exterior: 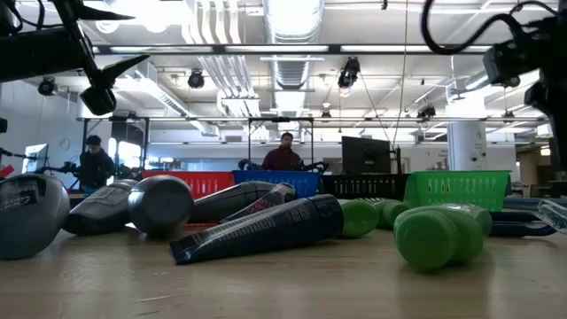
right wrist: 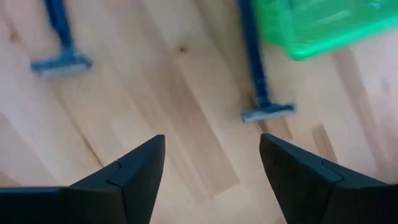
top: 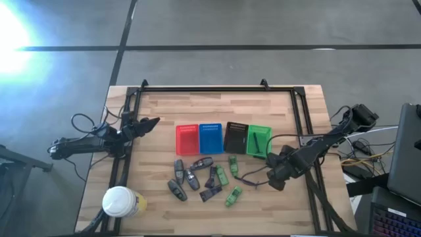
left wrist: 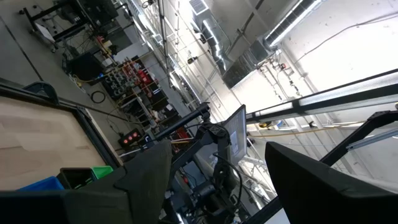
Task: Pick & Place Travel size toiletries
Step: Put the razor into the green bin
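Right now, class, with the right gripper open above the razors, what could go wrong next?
The razor lies flat on the table with its handle beside the green tray, so the open right gripper might nudge the tray or slip off the thin handle. The toiletries lie heaped and touching; lifting one may roll others. The left gripper waits far off.

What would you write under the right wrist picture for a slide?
Open right gripper hovering over the wooden table, two blue razors ahead, beside a green tray.
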You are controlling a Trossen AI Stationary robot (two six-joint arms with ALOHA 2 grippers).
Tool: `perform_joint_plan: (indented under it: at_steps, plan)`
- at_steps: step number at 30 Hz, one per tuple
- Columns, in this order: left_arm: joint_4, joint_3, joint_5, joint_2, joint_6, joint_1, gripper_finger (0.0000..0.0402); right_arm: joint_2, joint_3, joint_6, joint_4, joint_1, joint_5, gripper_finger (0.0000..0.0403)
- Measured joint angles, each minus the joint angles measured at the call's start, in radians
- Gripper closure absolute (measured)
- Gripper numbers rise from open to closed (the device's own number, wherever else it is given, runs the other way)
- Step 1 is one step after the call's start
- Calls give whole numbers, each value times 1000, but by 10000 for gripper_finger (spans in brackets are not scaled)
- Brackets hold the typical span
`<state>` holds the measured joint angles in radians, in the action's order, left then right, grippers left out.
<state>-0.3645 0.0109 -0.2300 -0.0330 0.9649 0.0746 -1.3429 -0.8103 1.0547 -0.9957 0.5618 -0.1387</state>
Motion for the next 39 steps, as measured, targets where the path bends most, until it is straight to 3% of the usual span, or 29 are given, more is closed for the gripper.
perform_joint_plan:
  at_steps: [9,14,22,29,39]
  plan:
    - [2,0,0,0,0,0,135,12,61,-268,19,-76,-5,120]
    - [2,0,0,0,0,0,135,-4,100,-394,152,-113,-22,116]
    - [2,0,0,0,0,0,135,-10,187,-408,211,-201,-18,142]
    - [2,0,0,0,0,0,135,-4,264,-475,385,-204,113,165]
    - [8,0,0,0,0,0,135,-2,236,-395,424,-202,118,183]
